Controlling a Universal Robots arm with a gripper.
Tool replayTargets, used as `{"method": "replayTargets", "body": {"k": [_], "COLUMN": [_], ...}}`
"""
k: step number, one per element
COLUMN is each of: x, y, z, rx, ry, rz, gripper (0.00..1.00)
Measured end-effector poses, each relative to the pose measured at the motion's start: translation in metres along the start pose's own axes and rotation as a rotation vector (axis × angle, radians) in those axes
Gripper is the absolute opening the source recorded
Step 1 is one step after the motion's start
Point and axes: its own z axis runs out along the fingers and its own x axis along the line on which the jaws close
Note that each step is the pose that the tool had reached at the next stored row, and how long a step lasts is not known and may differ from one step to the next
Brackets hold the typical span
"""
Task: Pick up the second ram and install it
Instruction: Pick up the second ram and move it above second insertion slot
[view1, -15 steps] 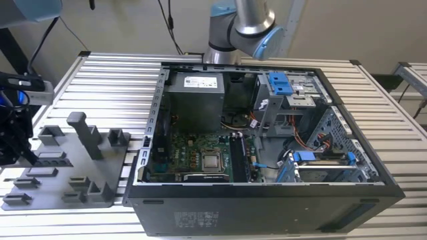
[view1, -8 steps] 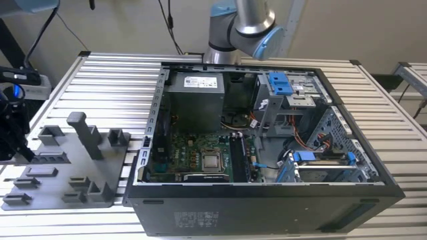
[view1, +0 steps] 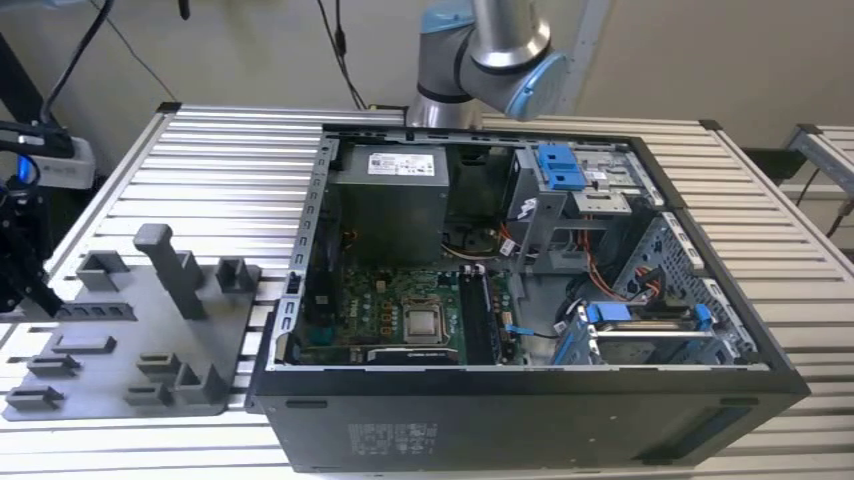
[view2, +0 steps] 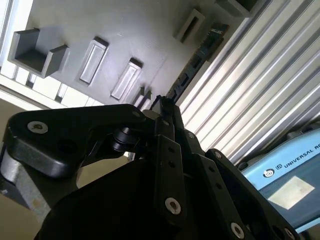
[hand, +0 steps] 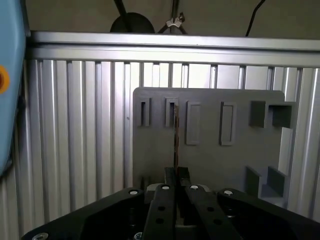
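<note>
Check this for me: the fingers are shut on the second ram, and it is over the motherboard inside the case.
Wrong place. The fingers are shut on the second ram, but over the gray tray on the slatted table, not the motherboard inside the case; the first wrist view shows it.

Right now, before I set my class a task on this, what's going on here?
The robot arm's gripper is shut on a thin memory stick at the grey parts tray; whether it has left its slot is unclear. The open computer case stands beside the tray, so the stick is not yet installed.
</note>
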Motion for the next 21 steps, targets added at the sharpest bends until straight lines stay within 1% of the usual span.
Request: {"method": "replayTargets", "body": {"k": [15, 21], "x": [0.0000, 0.0001], "y": [-0.0002, -0.0002], "z": [-0.0256, -0.0338], "rx": [0.0000, 0.0000], "ry": [0.0000, 0.0000], "rz": [0.000, 0.000], "gripper": [0.14, 0.14]}}
